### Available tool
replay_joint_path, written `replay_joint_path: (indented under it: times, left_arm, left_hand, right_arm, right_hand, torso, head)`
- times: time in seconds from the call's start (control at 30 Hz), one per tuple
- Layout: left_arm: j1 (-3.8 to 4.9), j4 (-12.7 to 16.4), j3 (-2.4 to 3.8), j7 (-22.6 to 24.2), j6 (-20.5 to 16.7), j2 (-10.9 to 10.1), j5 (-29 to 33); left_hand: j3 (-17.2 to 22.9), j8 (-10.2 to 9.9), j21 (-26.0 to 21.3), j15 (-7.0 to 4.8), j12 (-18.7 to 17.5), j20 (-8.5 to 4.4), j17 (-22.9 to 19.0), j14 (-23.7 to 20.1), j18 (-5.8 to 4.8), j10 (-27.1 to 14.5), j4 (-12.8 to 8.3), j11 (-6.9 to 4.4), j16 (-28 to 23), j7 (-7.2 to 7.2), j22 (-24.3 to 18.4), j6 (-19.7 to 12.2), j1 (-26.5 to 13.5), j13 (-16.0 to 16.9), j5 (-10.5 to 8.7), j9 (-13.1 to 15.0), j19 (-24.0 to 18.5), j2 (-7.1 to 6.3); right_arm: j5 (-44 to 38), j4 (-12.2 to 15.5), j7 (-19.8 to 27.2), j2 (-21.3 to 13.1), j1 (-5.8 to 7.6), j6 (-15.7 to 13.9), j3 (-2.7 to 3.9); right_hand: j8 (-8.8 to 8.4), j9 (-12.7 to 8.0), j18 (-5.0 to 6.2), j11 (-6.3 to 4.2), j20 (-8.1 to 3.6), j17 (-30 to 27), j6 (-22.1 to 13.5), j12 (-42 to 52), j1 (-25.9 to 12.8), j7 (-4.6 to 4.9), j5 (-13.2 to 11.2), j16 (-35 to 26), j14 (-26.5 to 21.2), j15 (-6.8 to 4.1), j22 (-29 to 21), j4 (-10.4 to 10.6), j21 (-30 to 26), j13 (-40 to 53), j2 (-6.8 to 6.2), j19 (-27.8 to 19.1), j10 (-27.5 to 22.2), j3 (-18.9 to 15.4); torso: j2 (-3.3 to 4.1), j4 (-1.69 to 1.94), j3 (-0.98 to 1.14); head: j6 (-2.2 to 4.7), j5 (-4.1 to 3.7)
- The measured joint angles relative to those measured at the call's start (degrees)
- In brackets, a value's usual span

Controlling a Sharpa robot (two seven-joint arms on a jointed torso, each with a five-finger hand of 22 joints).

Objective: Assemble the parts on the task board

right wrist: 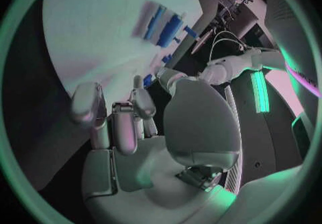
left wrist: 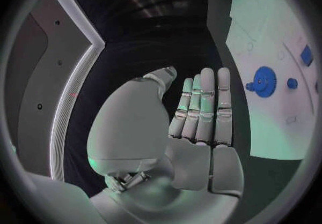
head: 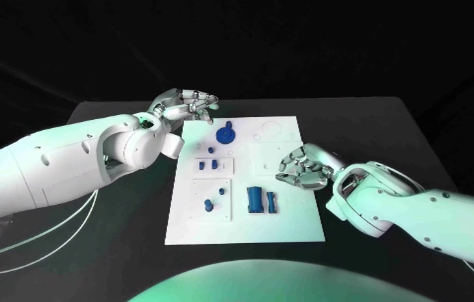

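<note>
Both hands hover empty by the task board (head: 286,227), the blue parts lying on it.

From the head camera, the left hand (head: 185,105) hangs off the board's far left corner, fingers loosely curled; its wrist view shows them straight, side by side, grasping nothing, the blue gear (left wrist: 265,81) on the board beyond. The right hand (head: 305,167) is over the board's right edge, fingers bent, nothing in them. Two blue bars (head: 261,199) lie near the board's middle; the right wrist view also catches them (right wrist: 161,25).
</note>
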Motion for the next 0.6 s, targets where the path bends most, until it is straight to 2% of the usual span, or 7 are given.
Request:
replay_joint_path:
  times: [0.1, 0.13, 0.2, 0.3, 0.37, 0.43, 0.6]
  left_arm:
    - [-0.16, -0.47, -0.06, 1.28, -0.62, 0.45, 0.45]
    - [-0.26, -0.83, -0.07, 1.97, -0.96, 0.71, 0.73]
    - [-0.4, -1.59, -0.09, 2.97, -1.46, 1.13, 1.2]
    - [-0.69, -2.92, -0.11, 4.47, -2.34, 1.86, 2.13]
    - [-1.07, -3.78, -0.1, 5.38, -2.97, 2.49, 3.02]
    - [-1.49, -4.39, -0.1, 6.08, -3.42, 3.07, 3.78]
    - [-2.43, -6.63, -0.1, 7.8, -4.13, 4.95, 5.73]
  left_hand:
    - [-0.18, 0.0, -0.23, 0.0, 0.2, 0.0, 0.06, 0.0, 0.0, 0.15, 0.18, 0.1, 0.0, -0.08, -0.1, -0.08, -0.09, 0.0, 0.0, 0.0, 0.0, 0.01]
    - [-0.35, 0.0, -0.26, -0.13, 0.2, 0.12, 0.06, -0.13, 0.01, 0.42, 0.35, 0.0, 0.0, -0.08, -0.18, -0.08, -0.31, 0.0, -0.31, 0.0, -0.13, -0.22]
    - [-0.65, 0.0, -0.51, -0.07, 0.2, 0.31, 0.06, -0.36, 0.0, 0.63, 0.64, -0.21, -0.01, 0.12, -0.39, -0.28, -0.7, -0.02, -1.38, 0.0, -0.32, -0.14]
    - [-1.71, 0.0, -3.1, 0.29, -1.07, 0.66, -1.28, -2.68, 0.0, 0.76, 0.9, -0.07, -3.91, 0.19, -2.05, -0.81, -1.07, -0.97, -3.28, -0.06, -2.9, 0.23]
    - [-2.0, 0.0, -5.68, 0.41, -2.98, 1.07, -2.74, -2.87, 0.0, 1.37, 1.19, 0.07, -8.11, -0.09, -4.17, -1.1, -1.07, -1.92, -3.52, -0.2, -4.41, 0.23]
    - [-2.16, -0.62, -9.74, 1.12, -5.87, 1.76, -4.41, -3.41, -0.01, 1.62, 1.36, 0.12, -14.62, -0.22, -7.84, -1.94, -0.87, -3.2, -3.52, -0.52, -6.7, 0.42]
    - [-2.9, -2.37, -17.66, 3.12, -12.9, 3.99, -6.81, -6.21, 0.0, 1.77, 1.56, -0.09, -29.02, -0.46, -17.38, -2.98, -0.27, -5.64, -3.52, -1.72, -10.02, 1.02]
  right_arm:
    - [6.62, -4.05, 5.78, 1.12, 1.64, -0.54, 0.02]
    - [10.08, -6.09, 8.22, 1.77, 2.37, -0.61, 0.04]
    - [15.67, -9.2, 11.69, 2.9, 3.42, -0.6, 0.12]
    - [25.1, -14.04, 16.84, 4.92, 4.58, -0.29, 0.45]
    - [31.4, -17.59, 19.96, 6.56, 5.09, 0.27, 0.67]
    - [36.31, -20.4, 22.43, 7.87, 5.45, 0.91, 0.92]
    - [46.7, -26.83, 27.74, 11.2, 5.87, 3.14, 1.3]
  right_hand:
    - [0.06, 0.03, 2.01, 1.17, 0.97, -1.76, -2.46, -10.95, 1.31, 0.9, 1.1, -3.36, -1.15, 1.15, 0.0, -1.8, -11.43, -6.66, 0.58, -5.83, -8.11, 0.75]
    - [0.3, 0.01, 3.06, 1.48, 1.37, -5.01, -2.91, -16.36, 1.45, 1.34, 1.09, -5.85, -3.35, 1.55, -0.01, -2.36, -17.38, -10.35, 0.72, -9.07, -12.92, 1.31]
    - [0.56, -0.34, 4.57, 2.31, 2.21, -11.98, -4.68, -21.58, 1.81, 2.12, 1.09, -11.16, -8.6, 2.39, -1.56, -3.5, -28.86, -14.94, 0.64, -15.49, -17.86, 2.45]
    - [0.56, -2.15, 4.78, 3.74, 3.64, -25.24, -7.12, -27.21, 1.82, 3.45, 1.09, -22.5, -19.3, 3.77, -4.86, -5.5, -36.11, -22.05, 0.65, -19.82, -21.54, 4.53]
    - [0.56, -3.67, 4.78, 4.5, 4.53, -30.87, -7.6, -33.38, 1.93, 3.93, 1.62, -29.78, -23.74, 4.61, -7.92, -6.51, -39.87, -29.42, 0.82, -21.75, -22.53, 6.78]
    - [0.06, -6.68, 4.78, 5.67, 5.84, -37.66, -7.6, -42.93, 1.15, 5.02, 1.77, -40.84, -25.68, 5.93, -13.78, -8.2, -45.46, -41.45, 1.6, -23.41, -20.46, 8.97]
    - [-0.91, -11.37, 4.78, 7.41, 8.32, -47.43, -8.12, -54.44, -0.03, 5.76, 1.7, -58.96, -28.75, 8.57, -24.31, -10.91, -53.91, -55.75, 2.77, -25.86, -18.32, 8.56]
  torso:
    - [-0.44, -0.2, -0.32]
    - [-0.55, -0.27, -0.4]
    - [-0.82, -0.47, -0.59]
    - [-1.2, -0.76, -0.78]
    - [-1.57, -0.91, -0.88]
    - [-1.92, -0.98, -0.93]
    - [-2.65, -0.94, -0.86]
  head:
    - [1.19, -0.07]
    - [1.61, -0.12]
    - [2.54, -0.17]
    - [3.67, -0.12]
    - [4.41, -0.03]
    - [5.14, 0.03]
    - [6.64, 0.25]
